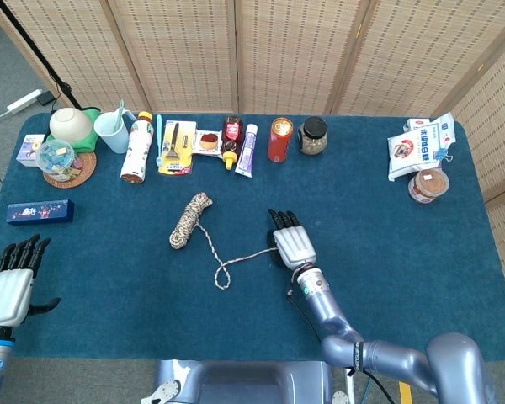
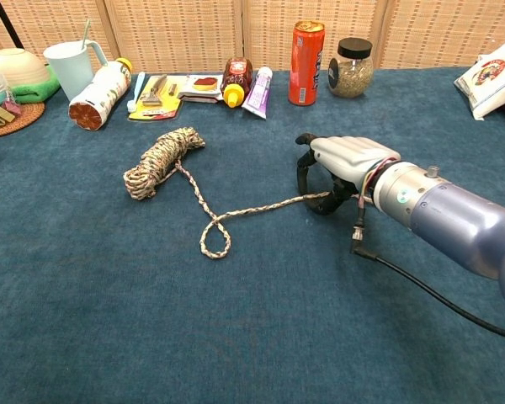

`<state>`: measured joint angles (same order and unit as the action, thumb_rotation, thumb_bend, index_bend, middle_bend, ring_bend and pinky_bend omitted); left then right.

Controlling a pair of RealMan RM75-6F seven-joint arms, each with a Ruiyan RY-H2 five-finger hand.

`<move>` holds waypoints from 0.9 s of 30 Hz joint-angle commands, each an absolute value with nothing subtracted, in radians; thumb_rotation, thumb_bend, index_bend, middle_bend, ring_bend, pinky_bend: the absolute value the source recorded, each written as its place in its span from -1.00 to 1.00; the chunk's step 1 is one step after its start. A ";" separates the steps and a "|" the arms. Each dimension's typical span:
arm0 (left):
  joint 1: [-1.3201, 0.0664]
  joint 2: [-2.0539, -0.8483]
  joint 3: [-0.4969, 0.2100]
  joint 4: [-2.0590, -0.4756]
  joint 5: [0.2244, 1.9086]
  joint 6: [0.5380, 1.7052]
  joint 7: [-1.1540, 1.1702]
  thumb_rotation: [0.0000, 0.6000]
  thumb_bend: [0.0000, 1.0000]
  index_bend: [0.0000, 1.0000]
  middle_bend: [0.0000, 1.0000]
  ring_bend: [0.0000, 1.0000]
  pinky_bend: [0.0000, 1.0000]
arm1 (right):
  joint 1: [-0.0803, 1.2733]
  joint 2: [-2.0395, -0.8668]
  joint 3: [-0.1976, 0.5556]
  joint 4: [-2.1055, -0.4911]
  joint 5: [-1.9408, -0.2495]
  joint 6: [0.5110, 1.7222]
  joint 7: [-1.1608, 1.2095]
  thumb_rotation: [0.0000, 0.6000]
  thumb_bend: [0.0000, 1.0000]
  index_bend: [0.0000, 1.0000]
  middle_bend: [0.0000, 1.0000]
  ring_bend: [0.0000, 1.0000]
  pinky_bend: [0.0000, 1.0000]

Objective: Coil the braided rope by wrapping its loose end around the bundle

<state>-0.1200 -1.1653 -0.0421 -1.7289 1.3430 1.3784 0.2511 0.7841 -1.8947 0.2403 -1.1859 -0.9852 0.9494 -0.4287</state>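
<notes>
Braided rope, mottled beige and brown: coiled bundle lies on the blue felt-covered table, left of centre, in front of the row of bottles. Its loose end trails from the bundle toward the robot, forms one small loop flat on the cloth, then runs right to the right hand.

Right hand, silver with black fingers: palm down at table level over the rope's tip, fingers curled about it; whether they actually grip the rope cannot be told.

Left hand: at the near left table corner, fingers straight and spread, holding nothing.

Far edge: red drink can; dark-lidded glass jar.
</notes>
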 commanded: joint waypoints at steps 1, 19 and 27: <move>-0.120 -1.164 -0.041 -1.730 1.344 1.379 0.249 1.00 -1.00 -1.00 -1.00 -1.00 -1.00 | 0.784 -1.896 0.242 -1.185 -0.986 0.949 -0.427 1.00 -0.11 -0.01 -1.00 -1.00 -1.00; -0.117 -1.161 -0.037 -1.733 1.349 1.387 0.243 1.00 -1.00 -1.00 -1.00 -1.00 -1.00 | 0.787 -1.916 0.245 -1.158 -0.998 0.944 -0.420 1.00 -0.09 0.09 -1.00 -1.00 -1.00; -0.120 -1.163 -0.036 -1.732 1.347 1.384 0.246 1.00 -1.00 -1.00 -1.00 -1.00 -1.00 | 0.784 -1.917 0.248 -1.155 -1.014 0.953 -0.411 1.00 -0.07 0.19 -1.00 -1.00 -1.00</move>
